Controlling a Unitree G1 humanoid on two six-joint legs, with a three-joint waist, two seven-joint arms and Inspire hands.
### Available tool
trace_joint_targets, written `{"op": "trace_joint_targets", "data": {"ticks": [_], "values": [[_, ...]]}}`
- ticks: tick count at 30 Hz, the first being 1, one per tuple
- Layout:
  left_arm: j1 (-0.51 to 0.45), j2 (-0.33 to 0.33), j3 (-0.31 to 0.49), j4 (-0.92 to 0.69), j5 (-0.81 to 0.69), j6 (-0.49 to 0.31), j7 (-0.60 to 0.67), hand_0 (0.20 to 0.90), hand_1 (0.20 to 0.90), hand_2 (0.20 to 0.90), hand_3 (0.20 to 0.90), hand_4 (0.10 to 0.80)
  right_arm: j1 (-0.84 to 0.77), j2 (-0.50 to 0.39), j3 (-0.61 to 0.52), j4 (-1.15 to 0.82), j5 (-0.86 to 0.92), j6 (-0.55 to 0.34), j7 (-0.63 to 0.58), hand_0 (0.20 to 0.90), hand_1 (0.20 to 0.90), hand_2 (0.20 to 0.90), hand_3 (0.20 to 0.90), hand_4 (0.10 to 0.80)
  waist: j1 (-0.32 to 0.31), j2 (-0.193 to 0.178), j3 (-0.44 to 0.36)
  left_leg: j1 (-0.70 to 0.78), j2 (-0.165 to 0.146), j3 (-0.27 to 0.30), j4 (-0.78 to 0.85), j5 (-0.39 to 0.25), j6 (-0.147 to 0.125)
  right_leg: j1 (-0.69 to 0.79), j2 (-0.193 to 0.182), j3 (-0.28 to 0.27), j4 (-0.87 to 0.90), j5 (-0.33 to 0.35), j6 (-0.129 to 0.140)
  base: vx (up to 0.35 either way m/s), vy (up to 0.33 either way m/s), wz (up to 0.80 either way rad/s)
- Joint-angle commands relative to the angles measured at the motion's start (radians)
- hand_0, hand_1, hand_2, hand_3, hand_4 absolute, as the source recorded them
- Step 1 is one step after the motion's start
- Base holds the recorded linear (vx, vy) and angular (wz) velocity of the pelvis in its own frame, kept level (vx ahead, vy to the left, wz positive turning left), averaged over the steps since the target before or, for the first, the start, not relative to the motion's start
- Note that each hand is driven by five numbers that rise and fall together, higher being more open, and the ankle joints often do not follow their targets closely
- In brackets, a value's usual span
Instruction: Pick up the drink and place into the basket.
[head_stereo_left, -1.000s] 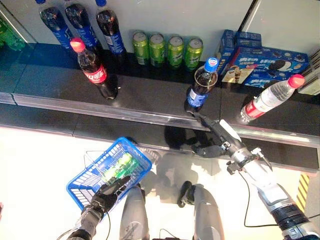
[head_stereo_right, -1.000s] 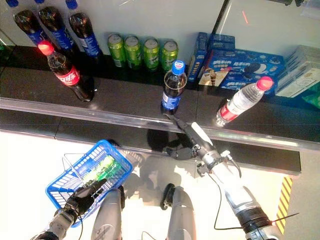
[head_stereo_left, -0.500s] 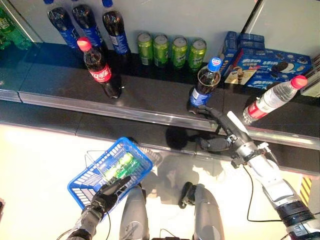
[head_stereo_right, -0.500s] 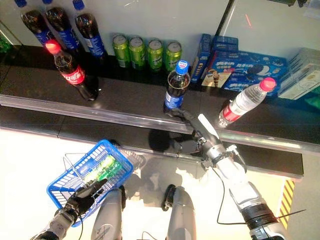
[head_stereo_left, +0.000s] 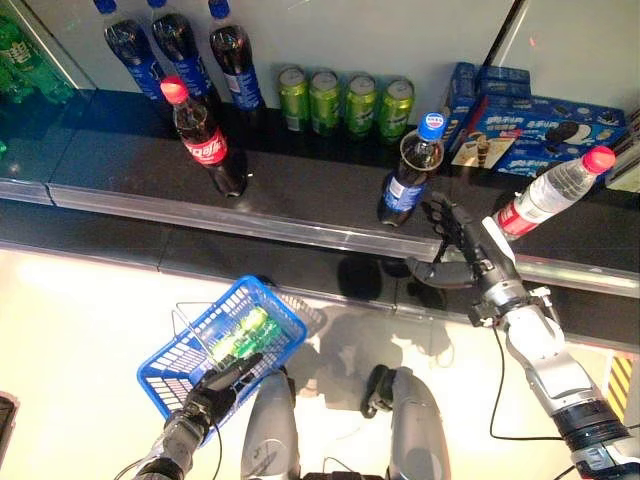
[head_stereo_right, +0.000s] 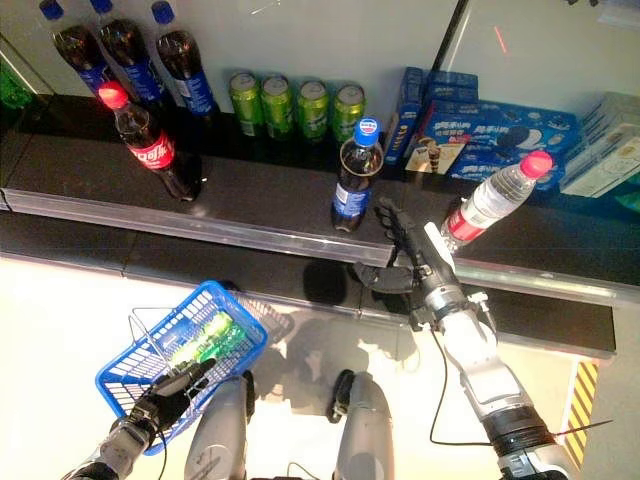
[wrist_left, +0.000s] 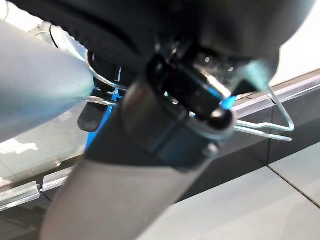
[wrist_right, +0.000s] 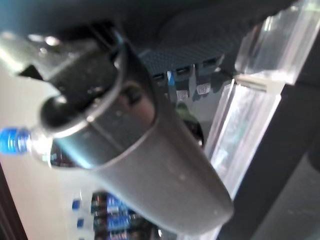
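Right robot hand (head_stereo_left: 462, 243) spread wide, unclenched, just beside blue-capped drink (head_stereo_left: 408, 172), apparently lined up for side grasp; drink upright on shelf (head_stereo_left: 300, 190), ungripped; left robot hand (head_stereo_left: 222, 381) curled on blue basket (head_stereo_left: 180, 352), held low, likely ready for drop-in.

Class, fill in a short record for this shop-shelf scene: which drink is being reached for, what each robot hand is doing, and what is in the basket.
target drink: blue-capped cola bottle, upright at the shelf's front edge
right robot hand: open, beside the bottle, not gripping it
left robot hand: holding the blue basket low over the floor
basket contents: green drinks
nearby: red-capped cola bottle, water bottle, green cans
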Motion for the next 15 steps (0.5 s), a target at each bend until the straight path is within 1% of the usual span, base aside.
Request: {"op": "trace_joint_targets", "data": {"ticks": [1,9,15], "values": [[0.153,-0.012,-0.114,-0.066,0.081,0.022,-0.096,0.3,0.3,0.3,0.2,0.1,-0.076,0.016,-0.103,-0.033,0.058,-0.048,-0.056,0.9,0.9,0.9,0.9,0.8,0.016,-0.006,-0.098,-0.041,0.027,0.046,0.02,0.19,0.069,0.04,0.013,0.063,-0.09,0.146,0.069,0.068,0.007,0.02],[0.178,-0.014,-0.108,-0.074,0.112,0.043,-0.095,0.3,0.3,0.3,0.2,0.1,-0.059,0.034,-0.116,-0.041,0.06,-0.03,-0.057,0.9,0.9,0.9,0.9,0.8,0.02,-0.003,-0.108,-0.026,0.022,0.05,0.026,0.201,0.073,0.065,0.016,0.056,-0.092,0.149,0.062,0.071,0.002,0.01],[0.213,-0.023,-0.108,-0.077,0.15,0.044,-0.095,0.3,0.3,0.3,0.2,0.1,-0.037,0.037,-0.122,-0.06,0.07,-0.012,-0.029,0.9,0.9,0.9,0.9,0.8,0.027,-0.001,-0.124,-0.005,0.015,0.052,0.017,0.209,0.077,0.096,0.019,0.052,-0.106,0.157,0.058,0.097,0.006,0.04]]}}
